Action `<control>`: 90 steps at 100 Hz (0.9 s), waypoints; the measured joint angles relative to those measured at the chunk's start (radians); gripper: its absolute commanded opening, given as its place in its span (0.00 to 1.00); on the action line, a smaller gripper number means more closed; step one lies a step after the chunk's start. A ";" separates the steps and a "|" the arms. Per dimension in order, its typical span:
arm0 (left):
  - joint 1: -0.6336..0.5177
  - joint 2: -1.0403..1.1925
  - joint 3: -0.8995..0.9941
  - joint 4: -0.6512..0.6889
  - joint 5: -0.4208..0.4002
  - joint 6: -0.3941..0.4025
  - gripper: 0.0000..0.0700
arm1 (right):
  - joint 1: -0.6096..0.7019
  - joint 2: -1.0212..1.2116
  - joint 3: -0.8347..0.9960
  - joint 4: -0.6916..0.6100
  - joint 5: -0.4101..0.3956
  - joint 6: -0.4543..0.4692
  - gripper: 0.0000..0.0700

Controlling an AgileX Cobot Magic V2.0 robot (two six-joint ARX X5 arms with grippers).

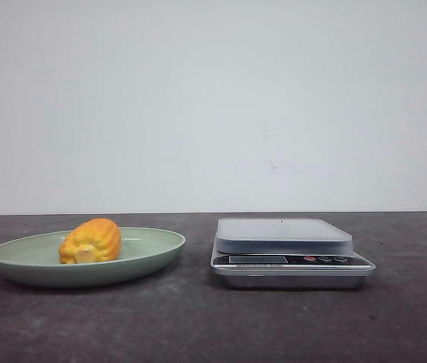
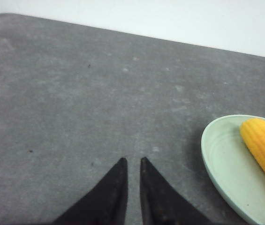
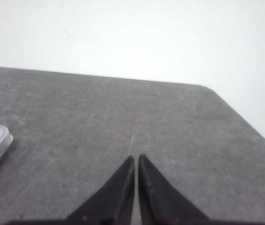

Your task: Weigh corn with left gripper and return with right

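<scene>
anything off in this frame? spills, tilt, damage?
Nothing stands out. The corn lies on its side in the green plate, the scale sits level beside it with an empty platform, and the table shows only faint scuffs. Both tools, left and right, are nearly closed and hold nothing.

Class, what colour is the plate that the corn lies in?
Pale green. The plate holding the corn shows best in the front view.

Looks like a bare lab or test bench, not a home. Plain white wall (image 1: 213,98) behind, dark grey speckled table (image 1: 198,325) in front. Only staged props: pale green plate (image 1: 145,253) at left, small digital kitchen scale (image 1: 289,253) at right. No furnishings visible.
</scene>
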State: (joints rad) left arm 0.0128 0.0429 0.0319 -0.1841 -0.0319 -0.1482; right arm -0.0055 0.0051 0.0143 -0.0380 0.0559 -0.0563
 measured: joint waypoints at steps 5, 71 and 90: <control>0.000 -0.005 0.000 0.000 0.001 0.000 0.00 | 0.000 0.000 0.000 -0.001 0.000 0.000 0.01; 0.000 -0.006 0.000 0.000 0.001 -0.004 0.00 | 0.000 0.000 0.000 -0.016 -0.039 0.124 0.01; 0.000 -0.006 0.000 0.004 0.001 -0.069 0.00 | 0.001 0.000 0.000 -0.027 -0.082 0.199 0.01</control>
State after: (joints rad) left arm 0.0128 0.0372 0.0319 -0.1799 -0.0311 -0.2169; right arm -0.0048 0.0051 0.0143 -0.0647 -0.0257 0.1425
